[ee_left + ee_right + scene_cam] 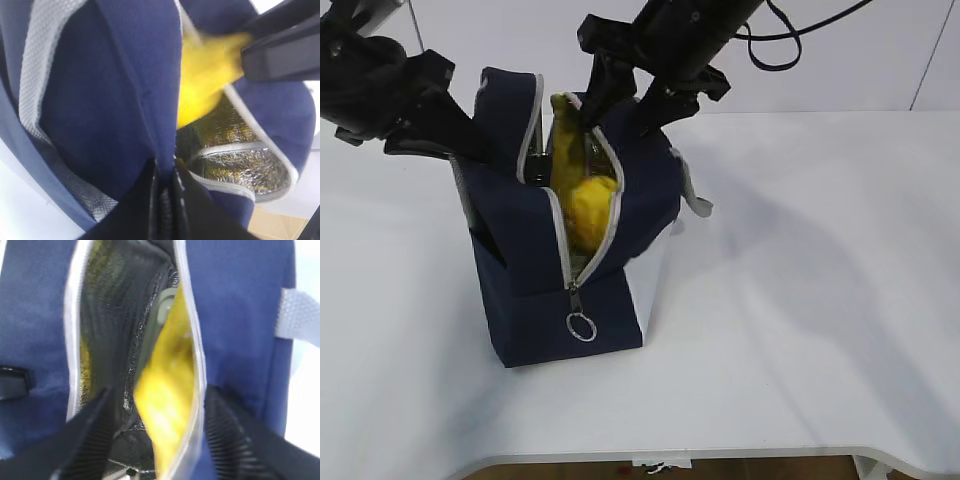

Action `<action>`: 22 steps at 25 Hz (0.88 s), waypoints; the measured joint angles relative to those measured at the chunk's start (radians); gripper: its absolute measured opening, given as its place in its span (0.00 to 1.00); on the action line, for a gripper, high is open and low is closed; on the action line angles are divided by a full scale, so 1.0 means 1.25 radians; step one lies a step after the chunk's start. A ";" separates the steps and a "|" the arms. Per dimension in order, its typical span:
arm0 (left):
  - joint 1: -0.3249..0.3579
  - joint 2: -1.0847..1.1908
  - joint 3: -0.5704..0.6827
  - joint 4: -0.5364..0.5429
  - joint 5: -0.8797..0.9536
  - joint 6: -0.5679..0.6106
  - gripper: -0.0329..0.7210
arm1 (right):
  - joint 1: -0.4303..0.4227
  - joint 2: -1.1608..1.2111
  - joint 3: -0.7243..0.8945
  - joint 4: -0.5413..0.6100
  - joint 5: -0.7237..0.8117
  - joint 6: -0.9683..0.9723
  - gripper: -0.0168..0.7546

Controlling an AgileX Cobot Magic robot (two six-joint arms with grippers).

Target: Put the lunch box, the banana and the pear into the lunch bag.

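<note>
Right claw is hanging with jaws spread wide over the open lunch bag, gripping nothing; 1 banana is standing just beneath it, 1 lunch box deeper below. Left claw is pinching the bag's edge. 1 white table is lying underneath

Left claw pinching lunch bag flap

Slanted exterior, close wrists, sharing lunch bag
</note>
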 joint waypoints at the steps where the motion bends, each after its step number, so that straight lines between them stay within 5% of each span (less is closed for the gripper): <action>1: 0.000 0.000 0.000 0.000 0.000 0.000 0.05 | 0.000 0.000 0.000 -0.003 0.000 0.004 0.60; 13: 0.000 0.000 0.000 0.000 -0.006 0.000 0.05 | 0.000 -0.067 -0.001 -0.205 0.000 0.029 0.64; 22: 0.000 0.000 0.000 0.000 -0.007 0.000 0.05 | 0.000 -0.043 0.019 -0.204 0.000 0.038 0.64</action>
